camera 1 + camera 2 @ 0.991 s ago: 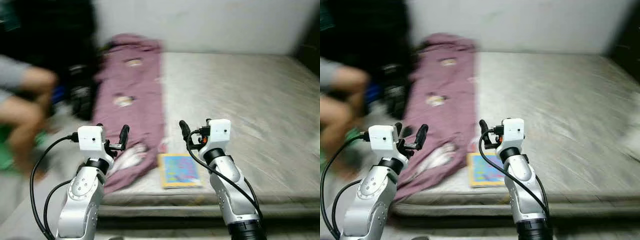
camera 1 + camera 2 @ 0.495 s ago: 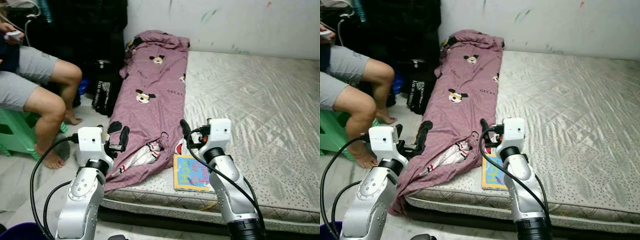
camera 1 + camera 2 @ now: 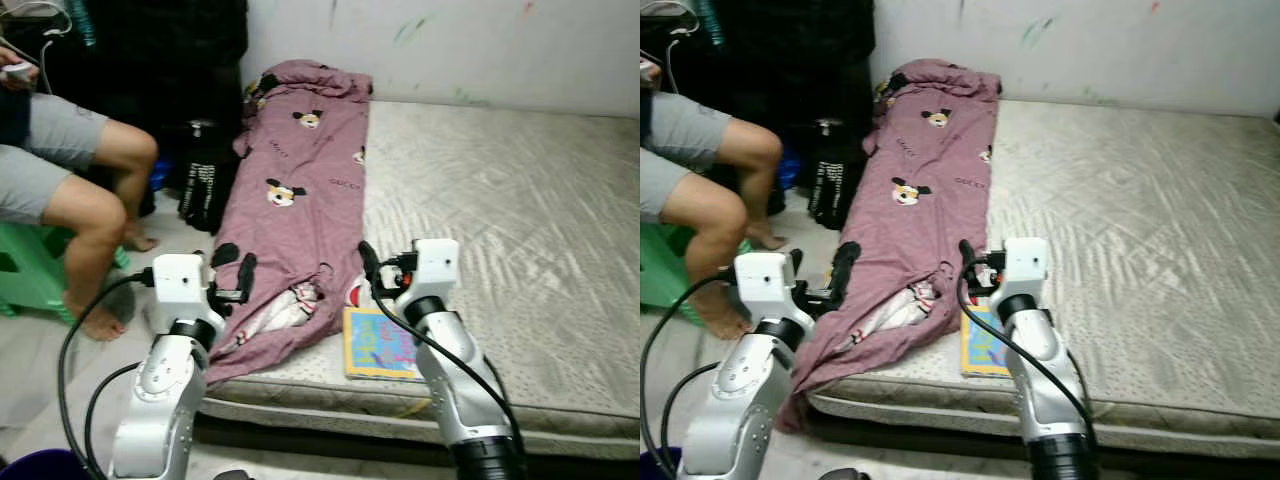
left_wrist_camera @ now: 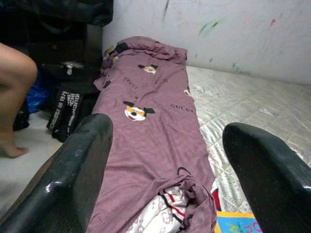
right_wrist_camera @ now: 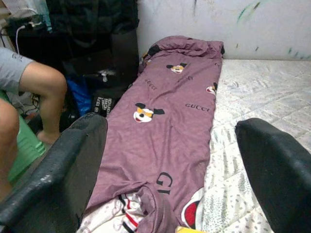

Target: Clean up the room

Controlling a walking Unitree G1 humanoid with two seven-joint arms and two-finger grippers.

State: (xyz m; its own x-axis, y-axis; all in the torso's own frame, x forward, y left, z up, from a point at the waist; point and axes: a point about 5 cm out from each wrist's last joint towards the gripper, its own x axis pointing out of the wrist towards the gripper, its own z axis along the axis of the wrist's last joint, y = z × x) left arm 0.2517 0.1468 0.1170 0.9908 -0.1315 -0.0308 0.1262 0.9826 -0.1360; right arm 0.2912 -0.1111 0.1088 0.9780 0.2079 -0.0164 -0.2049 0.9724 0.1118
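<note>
Both hands, the left hand and right hand, stayed wide open and held nothing, as before. The purple blanket with "GUCCI" words lay along the bed, beside a picture book.

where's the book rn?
The book lies flat near the front edge of the mattress, just right of the purple blanket and partly hidden by the right arm, below the right gripper.
</note>
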